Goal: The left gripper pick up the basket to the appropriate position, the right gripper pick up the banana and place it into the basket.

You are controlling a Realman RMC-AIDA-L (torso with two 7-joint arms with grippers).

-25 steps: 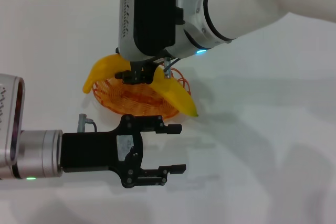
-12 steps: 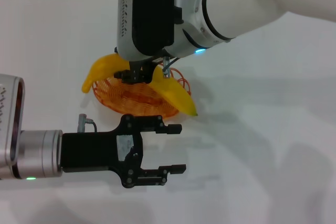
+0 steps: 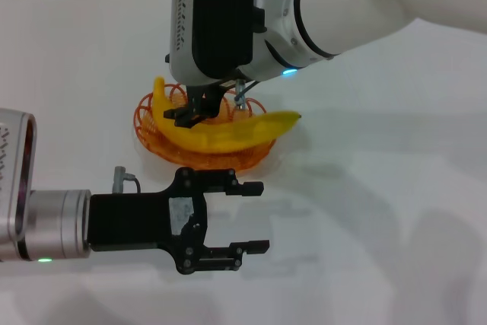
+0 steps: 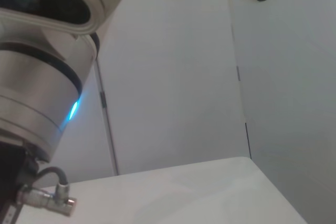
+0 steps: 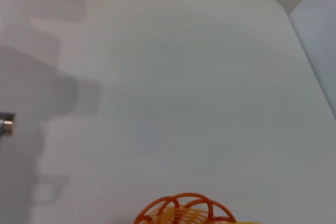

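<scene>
Your banana (image 3: pixel 228 132) lies across the basket (image 3: pixel 199 157), directly under the right gripper (image 3: pixel 196 112), its long axis crosswise with one end poking past the rim toward the right arm's side. Those fingers are parted, not clamped on it. The right arm is nearer by far; the left gripper (image 3: pixel 247 215) waits spread and empty, just on the robot's side of the basket. The white table (image 3: pixel 380 188) around is bare.

No words, numbers or brand marks can be read anywhere. The small pale label on the left gripper (image 3: pixel 228 217), near the front of the tabletop, is blurred and unreadable.
</scene>
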